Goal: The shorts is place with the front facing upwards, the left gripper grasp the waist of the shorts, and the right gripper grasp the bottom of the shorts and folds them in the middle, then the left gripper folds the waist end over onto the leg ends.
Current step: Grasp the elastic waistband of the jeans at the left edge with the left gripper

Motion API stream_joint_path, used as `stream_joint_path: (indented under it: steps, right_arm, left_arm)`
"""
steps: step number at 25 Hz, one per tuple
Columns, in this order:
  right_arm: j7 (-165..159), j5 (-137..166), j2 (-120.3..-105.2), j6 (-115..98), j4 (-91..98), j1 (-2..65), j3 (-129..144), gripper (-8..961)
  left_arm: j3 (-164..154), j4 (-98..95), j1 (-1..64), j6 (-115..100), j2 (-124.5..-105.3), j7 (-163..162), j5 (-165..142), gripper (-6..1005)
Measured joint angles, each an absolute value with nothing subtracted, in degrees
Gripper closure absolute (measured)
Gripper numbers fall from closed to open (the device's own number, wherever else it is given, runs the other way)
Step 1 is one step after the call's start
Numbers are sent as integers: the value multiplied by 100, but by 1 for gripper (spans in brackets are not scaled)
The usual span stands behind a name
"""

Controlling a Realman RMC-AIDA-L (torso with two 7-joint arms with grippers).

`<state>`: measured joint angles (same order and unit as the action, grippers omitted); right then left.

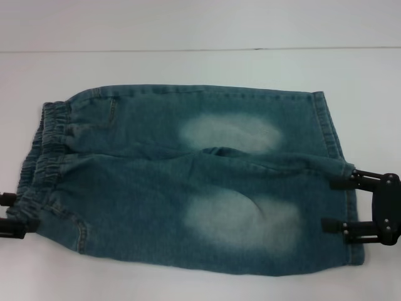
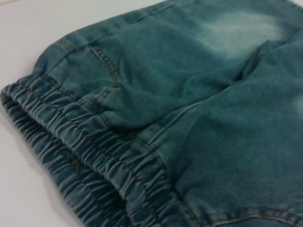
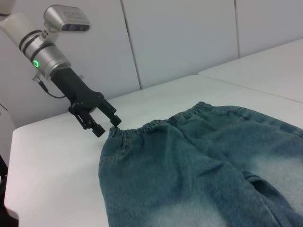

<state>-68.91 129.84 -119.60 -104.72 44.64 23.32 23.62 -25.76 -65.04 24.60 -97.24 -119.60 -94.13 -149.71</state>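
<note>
Flat on the white surface [image 1: 188,63], the shorts [image 1: 188,182] — waist of the shorts [image 1: 44,144] leftward, leg ends [image 1: 335,157] rightward. Just off the waistband, left end effector [image 3: 105,124], fingers parted, empty. At the hems, right end effector [image 1: 335,204] — prongs spread, gripping nothing.

Work surface: a smooth white matte tabletop [image 1: 188,66], evenly lit, with soft, faint shadows. In the head view a seam runs as a thin dark line across the upper part, with a second white table surface [image 1: 200,22] beyond it.

From the right wrist view: a rounded front corner of the table shows; a second white table surface [image 3: 265,71] sits just beside it, split off by a narrow seam. Behind stand flat off-white wall panels [image 3: 184,38], divided by thin dark vertical joints. Light is diffuse, with no hard glare.
</note>
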Motion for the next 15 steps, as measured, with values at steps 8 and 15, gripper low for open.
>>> stream_joint_path:
  steps: [8,15]
  right_arm:
    - [-6890,12971,-11948,-10456,4463,2348,2356,37]
    - [-6891,12972,-11944,-10369,4465,2347,2364,38]
  left_arm:
    - [-2776,-6545,2450,-9231,-12087,-9511,-15188,179]
    - [-2804,-6531,2465,-9151,-12039,-9689,-15443,202]
